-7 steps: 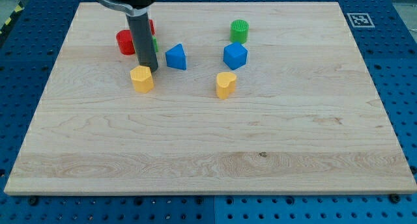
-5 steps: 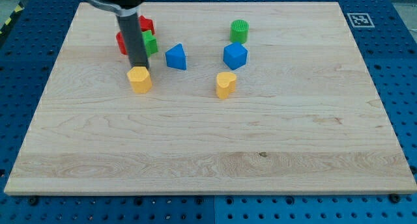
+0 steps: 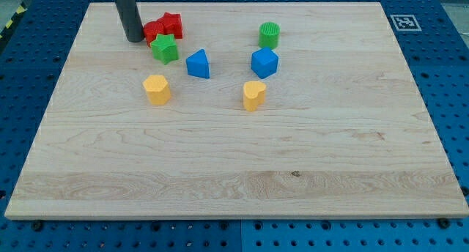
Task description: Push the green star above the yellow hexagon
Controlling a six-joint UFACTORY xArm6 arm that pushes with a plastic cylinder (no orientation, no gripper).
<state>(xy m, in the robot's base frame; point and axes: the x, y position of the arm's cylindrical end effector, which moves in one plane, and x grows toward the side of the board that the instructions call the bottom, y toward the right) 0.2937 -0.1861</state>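
The green star (image 3: 165,48) lies near the view's top left, just above and slightly right of the yellow hexagon (image 3: 157,89), with a gap between them. My tip (image 3: 134,39) rests on the board to the left of the star, touching a red block (image 3: 152,31). A second red block (image 3: 172,23) sits right behind it, touching the star's upper edge area.
A blue triangular block (image 3: 198,64) lies right of the star. A blue cube (image 3: 264,62), a green cylinder (image 3: 270,35) and a yellow heart-like block (image 3: 253,95) stand further right. The wooden board (image 3: 293,179) has a marker tag (image 3: 403,22) just outside its top right corner.
My tip moved from just above the yellow hexagon up and left to the red block's left side. The red block shifted right, and the green star now shows fully.
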